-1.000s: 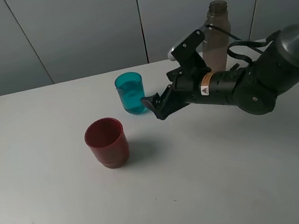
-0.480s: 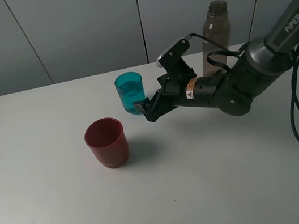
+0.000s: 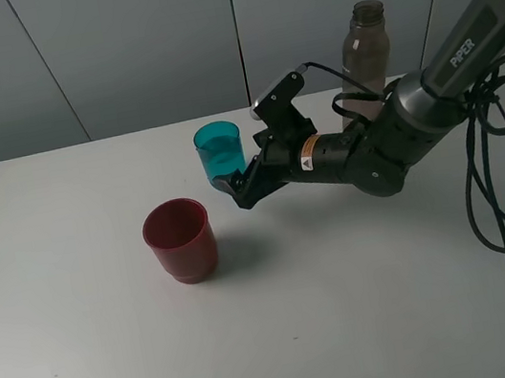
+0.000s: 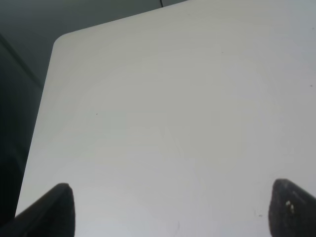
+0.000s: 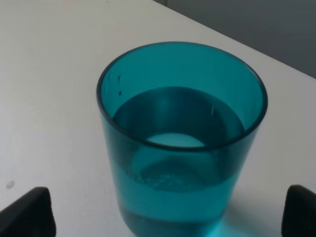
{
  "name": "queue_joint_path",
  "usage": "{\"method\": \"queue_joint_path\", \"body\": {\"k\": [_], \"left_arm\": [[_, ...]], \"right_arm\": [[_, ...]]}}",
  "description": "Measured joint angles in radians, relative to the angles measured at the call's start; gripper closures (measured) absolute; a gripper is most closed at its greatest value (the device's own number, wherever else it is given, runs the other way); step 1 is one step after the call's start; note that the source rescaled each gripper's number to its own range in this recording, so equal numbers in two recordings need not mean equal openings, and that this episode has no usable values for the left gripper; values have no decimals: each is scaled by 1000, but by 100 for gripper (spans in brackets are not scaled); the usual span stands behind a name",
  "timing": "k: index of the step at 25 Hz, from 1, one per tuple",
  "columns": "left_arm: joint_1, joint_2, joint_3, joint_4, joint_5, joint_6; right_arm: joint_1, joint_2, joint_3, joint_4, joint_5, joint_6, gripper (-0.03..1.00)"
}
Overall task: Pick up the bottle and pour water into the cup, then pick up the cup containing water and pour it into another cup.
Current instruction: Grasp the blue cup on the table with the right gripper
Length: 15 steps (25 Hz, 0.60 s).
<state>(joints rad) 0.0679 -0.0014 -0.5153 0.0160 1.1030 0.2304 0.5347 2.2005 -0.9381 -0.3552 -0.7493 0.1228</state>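
The right jaws, opened wide and empty, have been brought left up to the cup. The left jaws are parted over the table.

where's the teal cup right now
In the high view, the teal cup stands upright near the middle of the table, toward the back. It is behind and slightly right of the red cup, with the open right tool close by its right side.

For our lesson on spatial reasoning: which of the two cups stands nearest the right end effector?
The teal cup, right at the open right end effector; the red cup stands apart from it, nearer the camera.
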Motion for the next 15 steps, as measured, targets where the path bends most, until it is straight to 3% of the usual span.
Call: {"method": "queue_joint_path", "body": {"k": [15], "left_arm": [[0, 0, 0, 0, 0, 0]], "right_arm": [[0, 77, -92, -25, 0, 2, -3]]}}
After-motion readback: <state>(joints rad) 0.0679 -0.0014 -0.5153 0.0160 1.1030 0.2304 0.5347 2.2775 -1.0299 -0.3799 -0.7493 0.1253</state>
